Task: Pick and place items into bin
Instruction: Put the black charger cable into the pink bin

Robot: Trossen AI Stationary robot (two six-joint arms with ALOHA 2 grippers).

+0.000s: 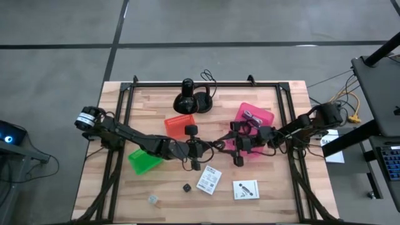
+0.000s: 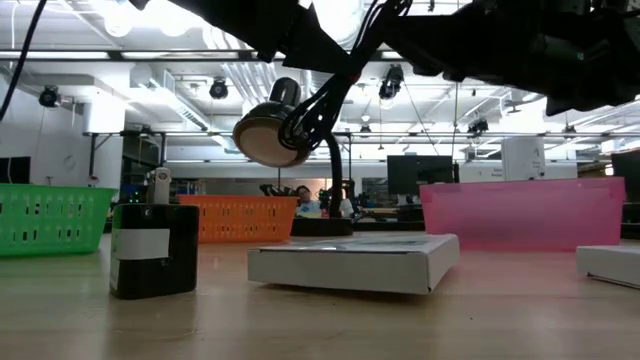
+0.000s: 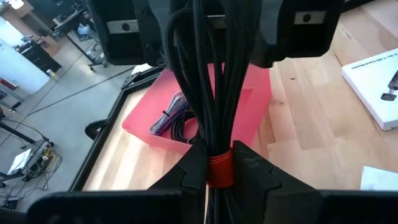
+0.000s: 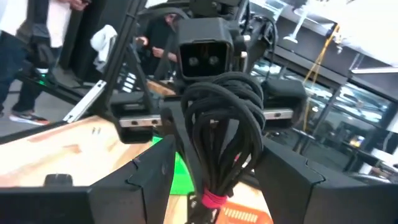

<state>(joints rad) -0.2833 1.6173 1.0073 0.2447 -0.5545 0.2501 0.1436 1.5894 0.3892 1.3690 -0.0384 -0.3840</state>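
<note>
The left claw (image 1: 199, 152), near the middle of the wooden table (image 1: 281, 187), is clamped on a bundle of black coiled cable (image 3: 208, 93) bound by a red tie. The right claw (image 1: 239, 150) faces it from 3 o'clock with its fingers partly open on either side of the same bundle, which hangs above the table.

Behind the right claw, toward 2 o'clock, sits the pink plastic bin (image 1: 265, 115) with bundled cables inside. A ribbed orange basket (image 1: 178, 122) lies at 11 o'clock and a green one (image 1: 142, 161) at 9 o'clock. Toward 6 o'clock lie two flat white printed boxes (image 1: 209, 180) (image 1: 245, 189), a tiny black cube (image 1: 186, 187) and a small clear piece (image 1: 152, 199). A black round-based stand (image 1: 187, 100) stands at 12 o'clock
</note>
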